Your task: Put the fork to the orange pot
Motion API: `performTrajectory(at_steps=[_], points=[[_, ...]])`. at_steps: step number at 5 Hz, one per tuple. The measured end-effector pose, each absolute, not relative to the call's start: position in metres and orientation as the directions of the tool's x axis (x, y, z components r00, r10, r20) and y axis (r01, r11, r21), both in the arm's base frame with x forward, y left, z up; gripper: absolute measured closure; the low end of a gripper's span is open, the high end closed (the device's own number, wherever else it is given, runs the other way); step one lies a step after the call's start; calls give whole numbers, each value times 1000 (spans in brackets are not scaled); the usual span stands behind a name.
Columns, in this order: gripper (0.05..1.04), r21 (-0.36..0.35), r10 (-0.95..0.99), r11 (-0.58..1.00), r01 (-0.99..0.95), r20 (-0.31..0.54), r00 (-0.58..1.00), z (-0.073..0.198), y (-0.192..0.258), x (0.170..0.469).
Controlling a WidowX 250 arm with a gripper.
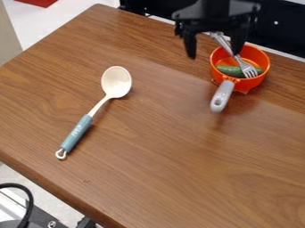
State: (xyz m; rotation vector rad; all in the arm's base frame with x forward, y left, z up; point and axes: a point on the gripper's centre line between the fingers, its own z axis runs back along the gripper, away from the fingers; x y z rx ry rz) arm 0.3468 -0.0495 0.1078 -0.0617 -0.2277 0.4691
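Orange, upright and on the brown surface (pixel 155 182): sits as the pot (pixel 250 83), with its grey handle (pixel 223 94) pointing toward the near side. Inside the pot, rests the fork (pixel 243 63), tines down and toward the near side, handle slanting up past the far rim. Also in the pot, beside and partly under the tines, lies a green thing (pixel 228 71), too covered to name for sure. Above the pot's far left side, hangs the black gripper (pixel 213 52), fingers released and spread apart, with the fork's upper end seen between them, unclenched. Well apart from the pot, to its left, lies a white spoon (pixel 116 82) with a blue handle, bowl toward the far side. Farther from the pot, beyond the surface's near left edge, curves a black cable (pixel 27 202).
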Motion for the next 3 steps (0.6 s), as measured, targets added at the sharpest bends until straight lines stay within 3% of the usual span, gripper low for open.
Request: performTrajectory(at_steps=[3], points=[[86,-104,163,984,-148,152,975,89,-91,253]])
